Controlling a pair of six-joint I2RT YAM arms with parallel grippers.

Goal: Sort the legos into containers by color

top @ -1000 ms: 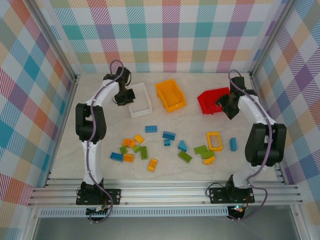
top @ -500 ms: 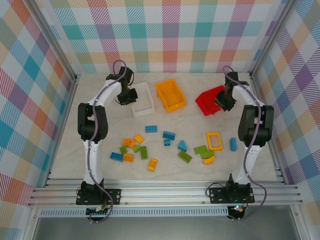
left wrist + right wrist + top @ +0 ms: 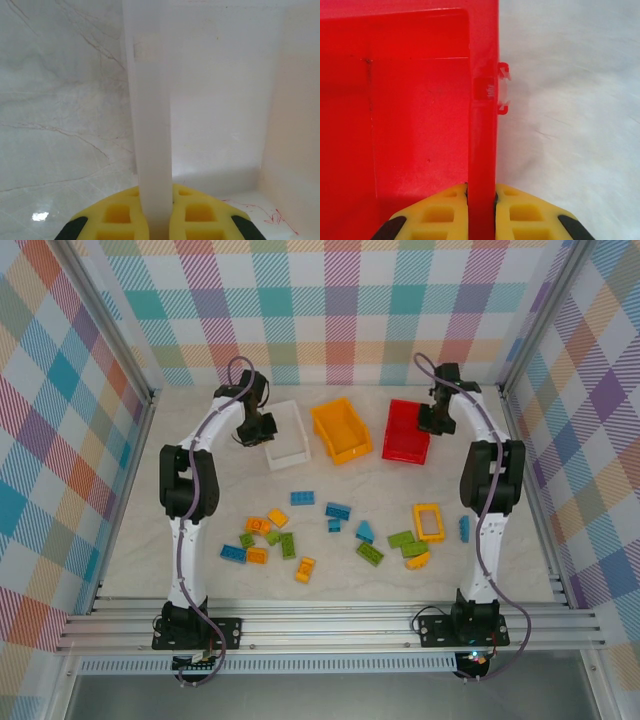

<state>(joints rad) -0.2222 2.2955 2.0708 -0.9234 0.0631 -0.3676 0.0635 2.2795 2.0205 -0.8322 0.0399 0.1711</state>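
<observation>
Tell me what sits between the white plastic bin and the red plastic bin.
The open orange rectangular plastic bin, touching neither the white plastic bin nor the red plastic bin; top external view shows it.

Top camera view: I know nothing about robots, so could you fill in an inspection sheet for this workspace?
Surface: pale marbled table.
Job's things: white bin, orange bin and red bin in a row at the far side, no bricks seen inside; legos loose on the near half.
Clutter: nothing seen.
Grippers: left pincer shut on the white bin's wall; right pincer shut on the red bin's wall.
Cables: cables run up both arms, clear of the bricks.
Surroundings: plaid walls; metal rail at the near edge.
</observation>
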